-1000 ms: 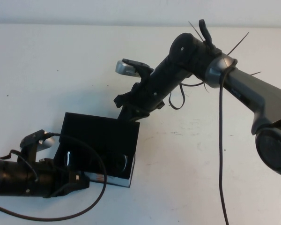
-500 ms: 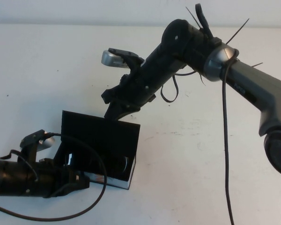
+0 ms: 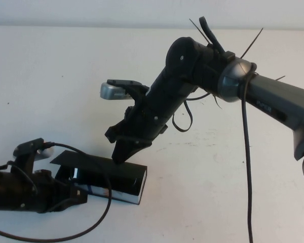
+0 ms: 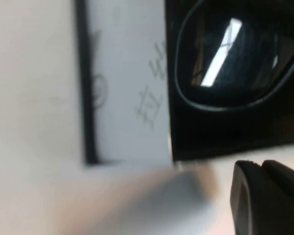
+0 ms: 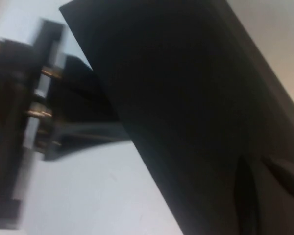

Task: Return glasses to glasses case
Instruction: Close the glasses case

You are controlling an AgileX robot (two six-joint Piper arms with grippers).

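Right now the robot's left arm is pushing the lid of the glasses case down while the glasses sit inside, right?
Not quite: the right gripper is pressing the lid down, as the high view shows. The left gripper only rests at the left end of the glasses case. The glasses do sit inside, seen in the left wrist view.

The flap lid (image 3: 99,164) hides most of the glasses (image 4: 232,58); both end effectors' fingers are closed.
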